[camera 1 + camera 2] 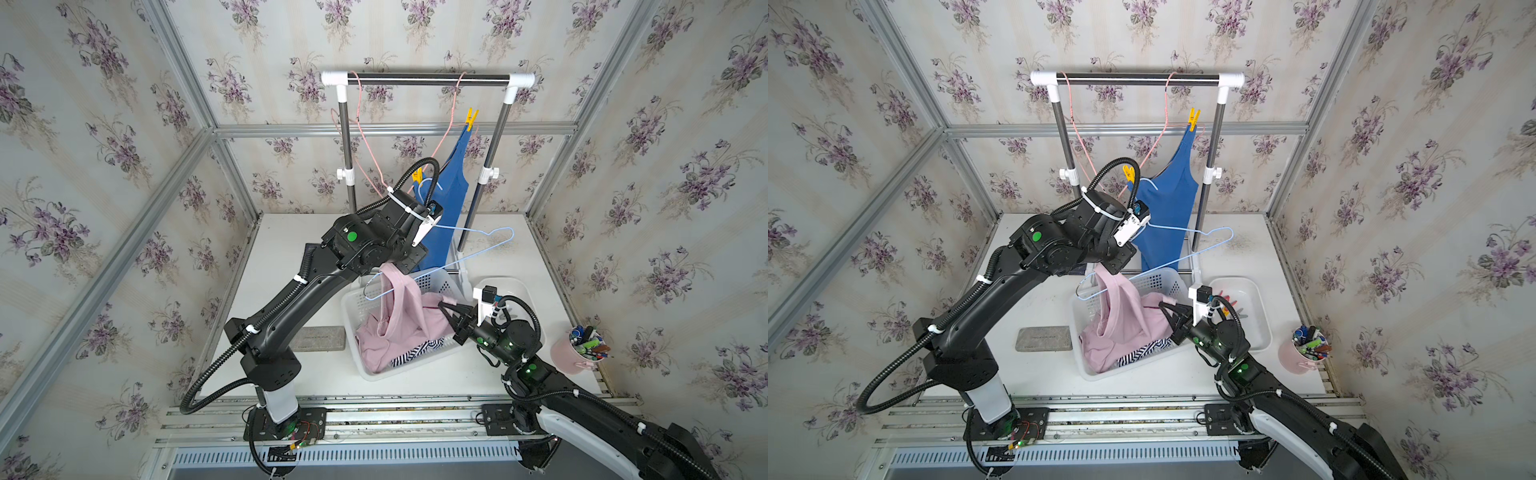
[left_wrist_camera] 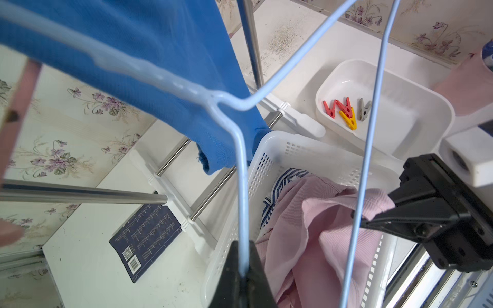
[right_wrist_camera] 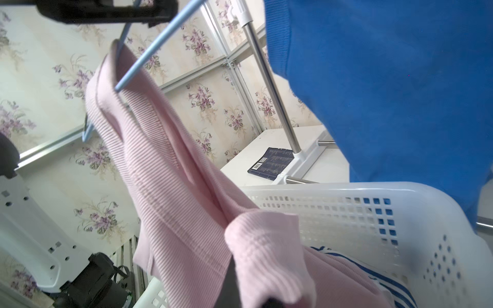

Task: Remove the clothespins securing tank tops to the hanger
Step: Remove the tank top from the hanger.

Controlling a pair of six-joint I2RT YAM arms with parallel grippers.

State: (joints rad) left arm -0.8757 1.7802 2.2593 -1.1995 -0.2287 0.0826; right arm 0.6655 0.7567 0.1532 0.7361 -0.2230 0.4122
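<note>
The only print in sight is on a dark navy booklet [image 2: 145,237] lying flat on the table at the lower left of the left wrist view: a QR code and a barcode show near one corner, with white lines of text too small to read. No brand can be made out.

In both top views the blue tank top [image 1: 446,199] hangs right of centre. One strap is pinched to a pink hanger [image 1: 1166,104] by a yellow clothespin [image 1: 471,118], flared prongs pointing up. A second yellow clothespin [image 1: 417,174] sits lower and to the left, at the other strap. Four loose clothespins [image 2: 345,112] — two red, one yellow, one grey — lie together in a white tray [image 2: 416,112] at the upper right of the left wrist view.

The left gripper [image 2: 242,262] is clamped on the light-blue wire hanger [image 2: 241,192]. The ribbed pink tank top [image 1: 399,316] drapes from that hanger into the white basket [image 1: 436,284], over the striped tank top [image 1: 415,353]. The right gripper [image 1: 442,306] is pinched tight on a fold of the pink fabric.
</note>
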